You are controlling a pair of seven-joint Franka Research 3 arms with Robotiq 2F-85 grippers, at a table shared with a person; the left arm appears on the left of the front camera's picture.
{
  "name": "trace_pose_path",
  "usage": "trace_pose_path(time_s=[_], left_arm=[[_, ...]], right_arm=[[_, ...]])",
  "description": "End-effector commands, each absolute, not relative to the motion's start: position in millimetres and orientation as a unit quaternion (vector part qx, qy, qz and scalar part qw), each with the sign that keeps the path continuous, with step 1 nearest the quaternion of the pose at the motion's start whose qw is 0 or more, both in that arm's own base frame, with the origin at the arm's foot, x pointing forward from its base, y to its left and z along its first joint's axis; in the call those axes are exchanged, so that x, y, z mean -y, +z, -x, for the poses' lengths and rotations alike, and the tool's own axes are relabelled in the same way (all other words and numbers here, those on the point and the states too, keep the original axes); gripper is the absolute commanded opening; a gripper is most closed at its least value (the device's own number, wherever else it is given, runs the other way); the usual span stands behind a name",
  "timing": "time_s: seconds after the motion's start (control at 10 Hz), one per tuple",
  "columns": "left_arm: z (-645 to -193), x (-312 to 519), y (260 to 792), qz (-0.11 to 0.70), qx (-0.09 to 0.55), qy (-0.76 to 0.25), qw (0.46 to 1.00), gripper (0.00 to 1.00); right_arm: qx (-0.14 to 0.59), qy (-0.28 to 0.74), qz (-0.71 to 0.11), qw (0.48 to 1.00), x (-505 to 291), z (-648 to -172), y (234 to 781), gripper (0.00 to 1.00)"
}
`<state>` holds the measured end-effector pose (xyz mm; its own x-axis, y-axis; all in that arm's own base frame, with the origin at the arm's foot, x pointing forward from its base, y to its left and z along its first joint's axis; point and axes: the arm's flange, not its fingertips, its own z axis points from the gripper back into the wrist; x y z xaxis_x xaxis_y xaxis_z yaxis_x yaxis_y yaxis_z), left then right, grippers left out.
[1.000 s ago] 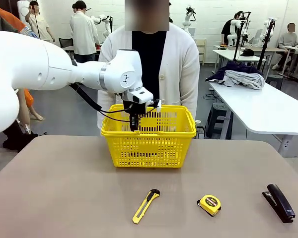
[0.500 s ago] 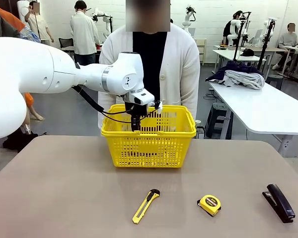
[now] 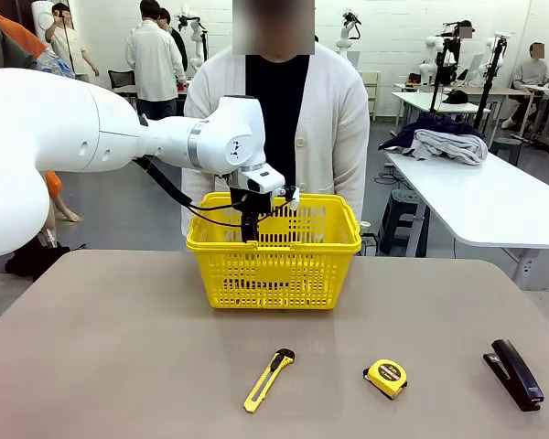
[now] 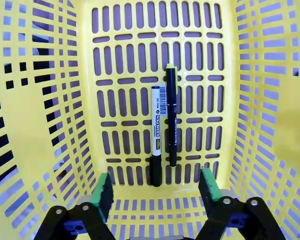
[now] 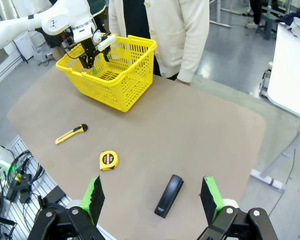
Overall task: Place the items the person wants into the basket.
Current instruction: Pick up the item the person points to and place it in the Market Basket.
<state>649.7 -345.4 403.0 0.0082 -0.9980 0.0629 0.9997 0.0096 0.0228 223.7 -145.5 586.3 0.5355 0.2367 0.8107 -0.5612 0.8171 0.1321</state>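
Well within basket [image 4: 229, 75] walls, fingers [image 4: 102, 192] apart.

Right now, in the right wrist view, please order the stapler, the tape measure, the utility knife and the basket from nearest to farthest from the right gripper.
From the right gripper:
1. stapler, just ahead of the fingers.
2. tape measure, ahead, toward picture left.
3. utility knife, farther to picture left.
4. basket, farthest, at the far side.
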Motion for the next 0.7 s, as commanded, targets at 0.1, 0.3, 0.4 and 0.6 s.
trace_pose_path(time_s=[0.1, 0.3, 0.4, 0.6], left_arm=[[-654, 349, 412, 0.009, 0.023, -0.708, 0.706, 1.0], [-634, 343, 440, 0.017, 0.032, -0.712, 0.702, 0.98], [-612, 334, 467, 0.006, 0.052, -0.713, 0.699, 0.98], [-554, 296, 524, 0.003, 0.099, -0.702, 0.705, 0.98]], right_arm=[[0.424, 0.234, -0.195, 0.853, 145, -225, 586, 1.0], [0.424, 0.234, -0.195, 0.853, 145, -225, 586, 1.0], [0.424, 0.234, -0.195, 0.853, 145, -225, 586, 1.0], [0.424, 0.234, -0.195, 0.853, 145, -225, 586, 1.0]])
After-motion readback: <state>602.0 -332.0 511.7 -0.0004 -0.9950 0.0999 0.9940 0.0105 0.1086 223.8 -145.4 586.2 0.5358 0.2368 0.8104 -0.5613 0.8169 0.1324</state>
